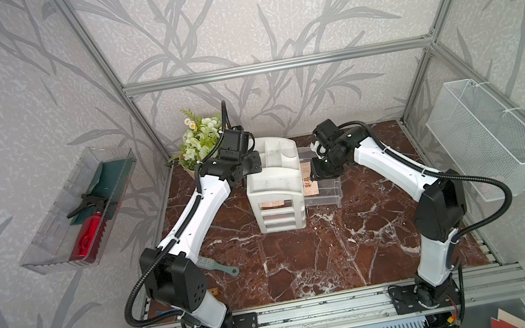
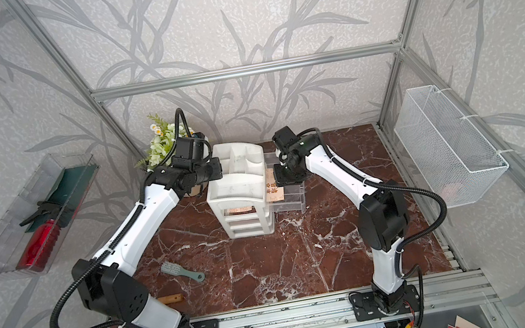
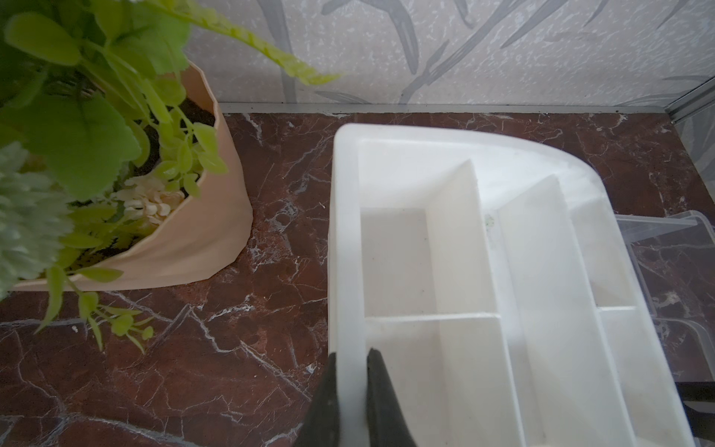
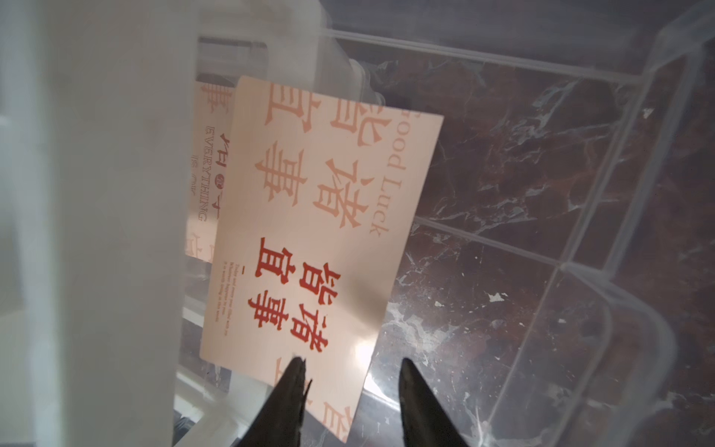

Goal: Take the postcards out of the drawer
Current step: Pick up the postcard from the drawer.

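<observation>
Postcards point(image 4: 317, 232) first: we count two, both cream with red characters, lying overlapped in the one clear drawer point(image 4: 483, 174) pulled out of the white organizer point(image 1: 273, 184) on its right-arm side. The upper card shows almost whole. The lower one peeks from under it and runs behind the organizer's wall, so we cannot see its full outline. Two grippers are in view. The right gripper point(image 4: 351, 360) hangs over the drawer with its jaws spread, one fingertip point(image 4: 294, 387) above the upper card's corner and the other past the card's long edge over bare drawer floor. Whether either touches, we cannot tell. Away from the organizer, the drawer floor lies open up to its clear rim. The left gripper point(image 3: 353, 352) pinches the organizer's rim wall on the side facing the one potted plant point(image 3: 201, 240), which stands near it but apart. Clear layers under the drawer blur together.
</observation>
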Robot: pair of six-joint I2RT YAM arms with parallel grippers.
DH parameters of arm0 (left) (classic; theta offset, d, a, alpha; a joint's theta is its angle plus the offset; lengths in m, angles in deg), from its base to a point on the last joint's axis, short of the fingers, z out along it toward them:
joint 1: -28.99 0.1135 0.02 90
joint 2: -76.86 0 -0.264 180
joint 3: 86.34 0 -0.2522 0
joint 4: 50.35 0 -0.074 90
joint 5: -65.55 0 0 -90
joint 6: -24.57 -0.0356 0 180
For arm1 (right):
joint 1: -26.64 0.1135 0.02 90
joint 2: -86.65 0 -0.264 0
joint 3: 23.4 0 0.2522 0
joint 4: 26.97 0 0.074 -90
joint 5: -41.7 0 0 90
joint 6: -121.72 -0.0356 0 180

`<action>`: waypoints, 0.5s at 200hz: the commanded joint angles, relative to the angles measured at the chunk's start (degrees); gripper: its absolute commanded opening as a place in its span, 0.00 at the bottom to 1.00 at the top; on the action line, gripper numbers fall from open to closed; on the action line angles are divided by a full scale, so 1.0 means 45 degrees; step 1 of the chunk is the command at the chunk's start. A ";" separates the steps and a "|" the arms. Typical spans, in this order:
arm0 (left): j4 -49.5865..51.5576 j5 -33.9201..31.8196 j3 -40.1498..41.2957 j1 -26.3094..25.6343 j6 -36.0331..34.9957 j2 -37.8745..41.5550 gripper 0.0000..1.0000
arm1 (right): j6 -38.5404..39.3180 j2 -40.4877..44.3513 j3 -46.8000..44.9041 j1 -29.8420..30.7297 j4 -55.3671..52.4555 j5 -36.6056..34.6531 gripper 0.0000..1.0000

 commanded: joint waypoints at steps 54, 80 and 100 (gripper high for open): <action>-0.0413 -0.0028 0.0518 0.0069 -0.0631 -0.0043 0.00 | -0.0234 -0.0826 0.0670 0.0043 -0.0192 0.0496 0.41; -0.0465 0.0043 0.0521 0.0055 -0.0630 -0.0040 0.00 | -0.0214 -0.0983 0.0781 0.0022 -0.0223 0.0681 0.41; -0.0491 0.0070 0.0501 0.0055 -0.0637 -0.0061 0.00 | -0.0193 -0.1036 0.0780 -0.0007 -0.0176 0.0924 0.40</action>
